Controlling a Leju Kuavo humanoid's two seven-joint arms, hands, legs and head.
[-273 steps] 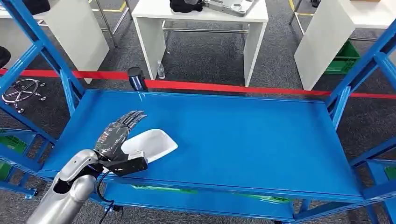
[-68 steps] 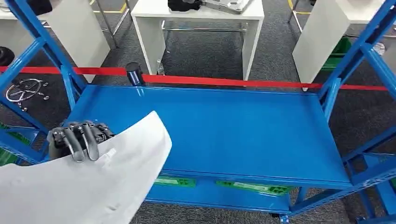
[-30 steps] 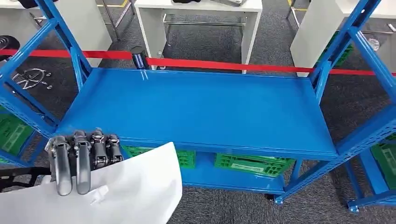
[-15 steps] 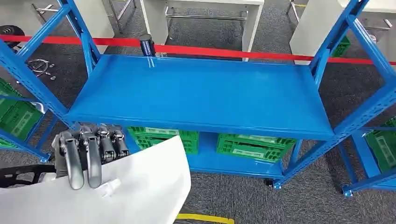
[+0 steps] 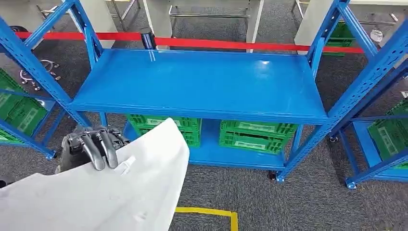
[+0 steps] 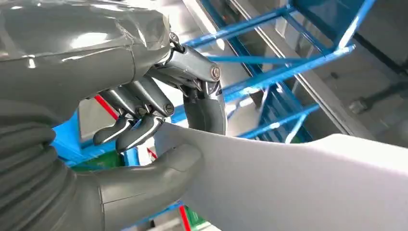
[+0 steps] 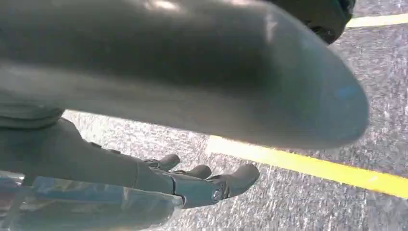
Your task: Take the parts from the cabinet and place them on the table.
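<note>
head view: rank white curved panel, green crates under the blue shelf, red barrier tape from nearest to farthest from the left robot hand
1. White curved plastic panel: held in the left robot hand.
2. Green plastic crates: under the blue metal shelf, ahead to the right.
3. Red barrier tape: behind the shelf.

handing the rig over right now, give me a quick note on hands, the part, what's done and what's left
Left hand: grips the white part, thumb under its edge, fingers over the top.
Right hand: hangs over the grey floor, holding nothing, fingers loosely extended.
Done: the part is off the blue cabinet and held in front of it.
Left: carry the part to the table and set it down.
</note>
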